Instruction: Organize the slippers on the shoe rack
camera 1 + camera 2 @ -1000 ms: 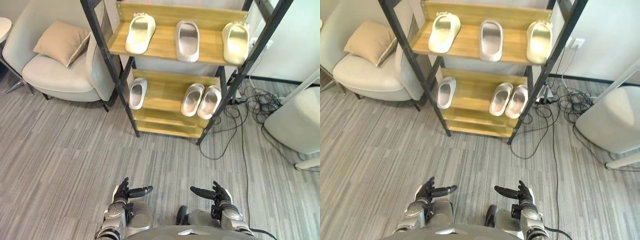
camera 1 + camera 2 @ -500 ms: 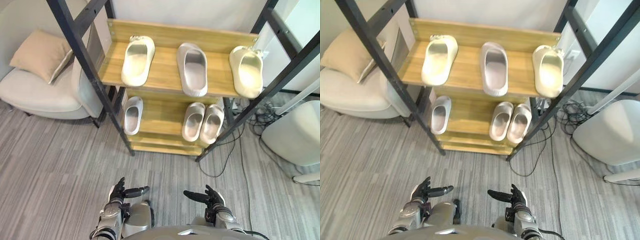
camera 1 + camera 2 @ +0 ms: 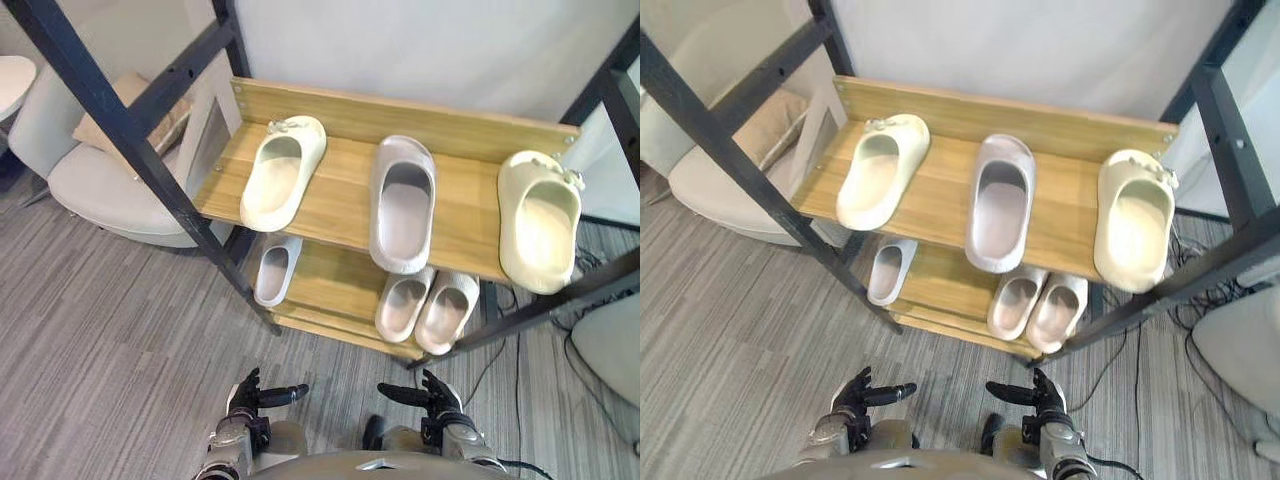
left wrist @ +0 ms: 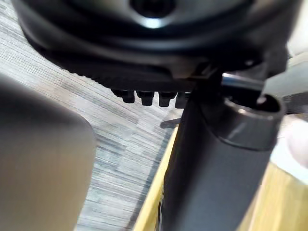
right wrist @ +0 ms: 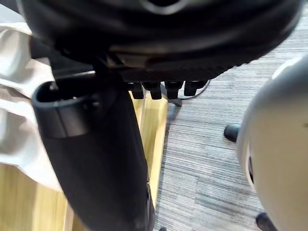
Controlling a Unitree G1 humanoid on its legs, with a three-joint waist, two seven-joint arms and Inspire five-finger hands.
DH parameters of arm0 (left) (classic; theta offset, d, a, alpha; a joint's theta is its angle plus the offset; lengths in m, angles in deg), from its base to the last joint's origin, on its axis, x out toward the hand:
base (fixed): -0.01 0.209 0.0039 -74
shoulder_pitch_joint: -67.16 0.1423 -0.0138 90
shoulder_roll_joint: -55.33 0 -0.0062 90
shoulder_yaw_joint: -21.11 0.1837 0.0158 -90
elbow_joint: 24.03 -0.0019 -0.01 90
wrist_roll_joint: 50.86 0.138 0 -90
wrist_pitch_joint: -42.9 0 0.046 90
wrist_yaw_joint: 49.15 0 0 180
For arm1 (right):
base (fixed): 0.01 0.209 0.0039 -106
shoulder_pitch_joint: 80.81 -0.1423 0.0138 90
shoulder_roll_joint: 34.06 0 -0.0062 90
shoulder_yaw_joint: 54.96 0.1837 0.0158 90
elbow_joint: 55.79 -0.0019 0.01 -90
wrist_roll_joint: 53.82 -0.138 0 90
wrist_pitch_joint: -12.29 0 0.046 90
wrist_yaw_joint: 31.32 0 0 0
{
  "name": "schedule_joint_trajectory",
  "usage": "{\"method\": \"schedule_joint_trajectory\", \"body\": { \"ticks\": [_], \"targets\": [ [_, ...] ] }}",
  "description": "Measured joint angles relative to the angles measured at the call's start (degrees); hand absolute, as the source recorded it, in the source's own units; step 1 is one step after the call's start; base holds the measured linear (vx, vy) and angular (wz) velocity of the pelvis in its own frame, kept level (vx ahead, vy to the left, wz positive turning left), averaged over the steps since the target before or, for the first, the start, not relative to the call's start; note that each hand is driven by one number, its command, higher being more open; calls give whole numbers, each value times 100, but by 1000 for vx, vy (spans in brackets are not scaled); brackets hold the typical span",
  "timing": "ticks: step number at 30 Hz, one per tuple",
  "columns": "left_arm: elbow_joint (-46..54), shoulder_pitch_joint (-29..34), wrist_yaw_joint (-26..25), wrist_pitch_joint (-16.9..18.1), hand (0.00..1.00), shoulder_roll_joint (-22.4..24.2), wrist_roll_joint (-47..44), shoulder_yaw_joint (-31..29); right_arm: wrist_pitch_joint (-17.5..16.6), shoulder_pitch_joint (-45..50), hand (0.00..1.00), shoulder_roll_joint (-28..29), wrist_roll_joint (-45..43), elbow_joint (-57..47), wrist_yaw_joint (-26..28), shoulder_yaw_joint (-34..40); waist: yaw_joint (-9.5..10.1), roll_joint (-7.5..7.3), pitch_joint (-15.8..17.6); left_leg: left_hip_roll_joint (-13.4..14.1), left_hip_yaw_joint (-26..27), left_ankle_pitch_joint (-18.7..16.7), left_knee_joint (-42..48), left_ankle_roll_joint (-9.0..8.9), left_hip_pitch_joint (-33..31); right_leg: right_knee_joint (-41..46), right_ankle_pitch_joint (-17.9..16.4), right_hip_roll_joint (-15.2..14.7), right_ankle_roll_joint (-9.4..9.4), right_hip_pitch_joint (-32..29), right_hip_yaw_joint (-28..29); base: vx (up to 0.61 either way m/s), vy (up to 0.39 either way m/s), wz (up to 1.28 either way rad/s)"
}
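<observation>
Before me stands the shoe rack point(image 3: 400, 110). Its top shelf point(image 3: 340, 200) carries a left cream slipper point(image 3: 283, 172) and a right cream slipper point(image 3: 540, 220) well apart, with a grey slipper point(image 3: 402, 203) between them. On the lower shelf point(image 3: 330, 285) a lone small slipper point(image 3: 272, 270) lies to my left and a close pair point(image 3: 405, 302) to my right. My left hand point(image 3: 246, 398) and right hand point(image 3: 437, 399) hang low over the floor point(image 3: 100, 330), fingers loose and apart, holding nothing. I judge the grey one the misfit, so I should raise a hand clear of the shelf edge, grip it round the middle, then close up the creams.
</observation>
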Motion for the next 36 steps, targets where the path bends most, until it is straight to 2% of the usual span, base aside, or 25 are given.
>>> {"method": "schedule_joint_trajectory", "body": {
  "ticks": [2,3,4,6,7,11,13,20,23,28,30,36],
  "targets": [
    [43,-5,11,30,100,5,2,11,0,-5,100,6,-2,-52,-13,4,11,27,7,9,66,-158,-182,71,-257,-69,15,-55,32,78,16,96,164,-6],
    [38,-14,4,32,100,20,1,56,3,-11,100,11,-2,-69,-8,5,11,98,11,-5,6,84,-986,126,-308,-76,29,-71,140,88,42,81,247,-12],
    [28,-34,6,26,100,50,-10,45,11,-26,100,-26,-1,-65,-5,10,30,136,17,-38,10,259,-1219,255,-264,-90,7,-75,234,110,88,53,173,-8],
    [-37,-76,-4,29,100,-79,7,176,12,-19,100,82,1,-82,-2,-26,36,-93,-8,-305,21,414,-1515,373,-185,-243,30,-259,319,96,99,102,152,13],
    [-63,-134,1,24,100,-127,-2,234,19,11,100,125,2,-71,29,-16,58,-154,10,-442,13,446,-1552,423,-179,-379,73,-361,386,145,103,133,181,24],
    [-108,-121,3,22,100,-138,33,296,4,10,100,197,2,-67,100,-21,56,-153,1,-644,13,471,-1748,466,161,-555,98,-504,423,462,145,69,94,4],
    [-130,-123,16,22,100,-137,114,339,3,4,100,203,2,-61,157,-34,50,-152,-25,-680,-5,525,-1942,532,254,-603,103,-503,430,496,150,32,2,5],
    [-204,-132,73,30,100,-228,239,568,1,-26,100,70,9,63,271,-416,15,-163,-72,-683,-154,759,-2248,496,285,-806,181,-416,420,511,104,-3,-50,4],
    [-211,-133,75,32,100,-231,244,574,1,-44,100,2,13,104,319,-765,14,-164,-73,-680,-186,859,-2375,495,300,-882,249,-390,383,512,90,-38,-32,4],
    [-208,-152,72,48,100,-254,277,799,3,-112,100,-130,64,-132,441,-2038,19,-168,-71,-682,-229,1006,-2498,507,276,-967,398,-363,351,492,91,-87,17,2],
    [-200,-154,58,78,100,-274,278,807,2,-146,100,-183,75,-628,587,-2852,25,-173,-70,-699,-313,1103,-2536,502,200,-988,446,-361,354,404,87,-121,23,10],
    [-152,-158,-7,83,100,-276,264,811,-9,-453,100,-217,6,-1706,1073,-3938,75,-173,-67,-686,-416,1333,-2657,495,118,-972,556,-332,335,280,119,-182,23,5]
  ]
}}
